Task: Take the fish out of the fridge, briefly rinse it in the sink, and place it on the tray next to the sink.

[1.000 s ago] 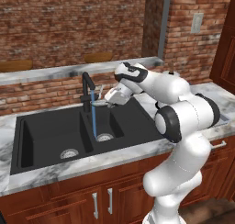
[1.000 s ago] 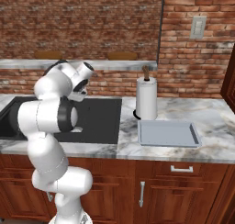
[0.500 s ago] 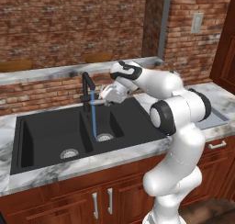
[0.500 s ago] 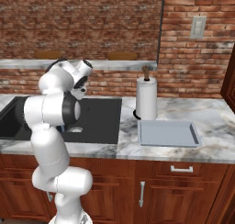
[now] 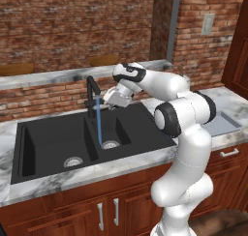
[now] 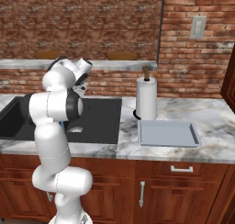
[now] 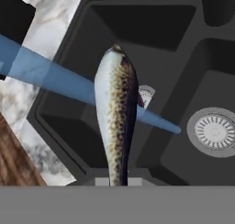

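My gripper (image 5: 110, 101) is shut on the tail of the fish (image 7: 116, 109), a slender silver fish with a speckled dark back. It hangs over the right basin of the black sink (image 5: 53, 133), just right of the black faucet (image 5: 92, 92). Water (image 5: 99, 121) runs from the faucet into that basin. In the hand view the stream (image 7: 46, 76) crosses just behind the fish's middle. The pale grey-blue tray (image 6: 169, 133) lies on the marble counter right of the sink (image 6: 98, 122) and holds nothing. The fridge is out of view.
A white paper-towel roll (image 6: 147, 98) stands behind the tray's left end. A brick wall with a marble ledge (image 5: 63, 75) runs behind the sink. Each basin has a round drain (image 7: 215, 131). Reddish wood cupboards (image 6: 183, 191) sit below the counter.
The hand with the fish has shifted left, closer to the faucet and its stream. The elbow has swung forward. Water keeps running.
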{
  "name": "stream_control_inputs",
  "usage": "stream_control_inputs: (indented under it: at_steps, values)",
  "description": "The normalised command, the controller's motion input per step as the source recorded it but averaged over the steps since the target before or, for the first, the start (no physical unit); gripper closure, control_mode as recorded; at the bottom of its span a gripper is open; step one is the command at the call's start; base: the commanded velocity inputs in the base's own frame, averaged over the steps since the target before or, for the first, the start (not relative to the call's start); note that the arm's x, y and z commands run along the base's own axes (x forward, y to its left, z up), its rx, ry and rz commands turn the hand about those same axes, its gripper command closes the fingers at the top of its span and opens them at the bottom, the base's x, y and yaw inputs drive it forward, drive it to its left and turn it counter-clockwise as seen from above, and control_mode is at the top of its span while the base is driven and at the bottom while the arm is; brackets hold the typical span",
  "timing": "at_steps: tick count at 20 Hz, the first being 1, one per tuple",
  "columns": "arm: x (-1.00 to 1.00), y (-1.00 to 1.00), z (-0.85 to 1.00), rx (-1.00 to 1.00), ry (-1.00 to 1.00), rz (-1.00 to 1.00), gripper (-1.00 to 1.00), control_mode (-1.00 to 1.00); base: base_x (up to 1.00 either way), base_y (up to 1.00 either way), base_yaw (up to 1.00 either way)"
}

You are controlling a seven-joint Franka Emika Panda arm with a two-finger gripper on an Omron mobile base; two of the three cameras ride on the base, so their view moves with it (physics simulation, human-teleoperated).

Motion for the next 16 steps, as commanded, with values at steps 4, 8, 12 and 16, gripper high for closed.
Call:
stream_control_inputs:
  at_steps: [4,8,12,16]
  values:
    - [-0.04,0.00,0.00,0.00,0.10,0.00,1.00,-1.00,0.00,0.00,0.00]
    - [-0.02,0.00,0.00,0.00,0.13,0.00,1.00,-1.00,0.00,0.00,0.00]
    - [0.02,0.00,-0.10,0.00,0.21,0.00,1.00,-1.00,0.00,0.00,0.00]
    - [-0.50,0.00,0.00,0.00,0.00,0.00,1.00,-1.00,0.00,0.00,0.00]
